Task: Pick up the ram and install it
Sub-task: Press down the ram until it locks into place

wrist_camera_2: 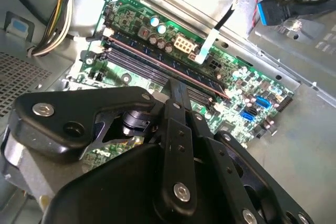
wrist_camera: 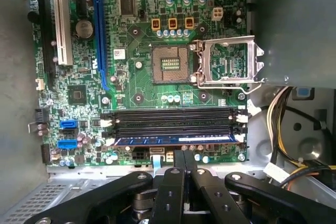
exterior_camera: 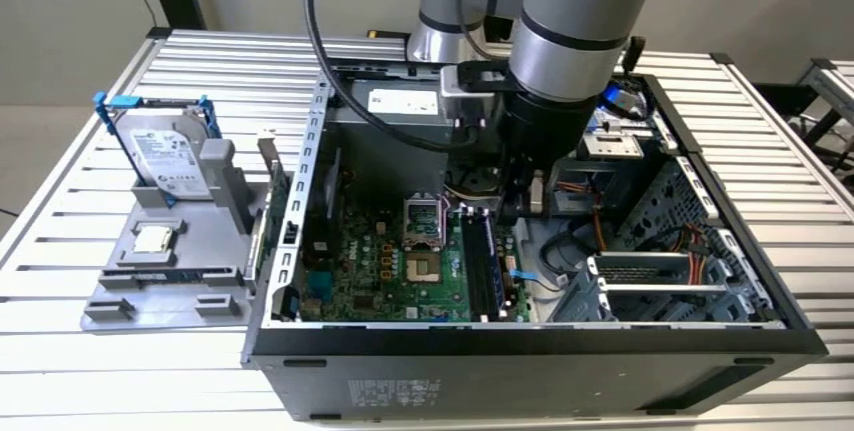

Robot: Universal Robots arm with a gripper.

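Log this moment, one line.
claw: shut, empty | ram: seated in outermost memory slot | claw just above ram | hard drive: on tray outside case

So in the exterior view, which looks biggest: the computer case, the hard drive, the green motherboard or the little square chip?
Largest to smallest as they appear there:
1. computer case
2. motherboard
3. hard drive
4. square chip
The arm covers part of the motherboard, so its visible area understates it.

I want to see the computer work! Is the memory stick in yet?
Nearly. The ram already lies along the outermost motherboard slot, not in the gripper, whose fingers are together just above it. Whether it is clicked fully down cannot be told.
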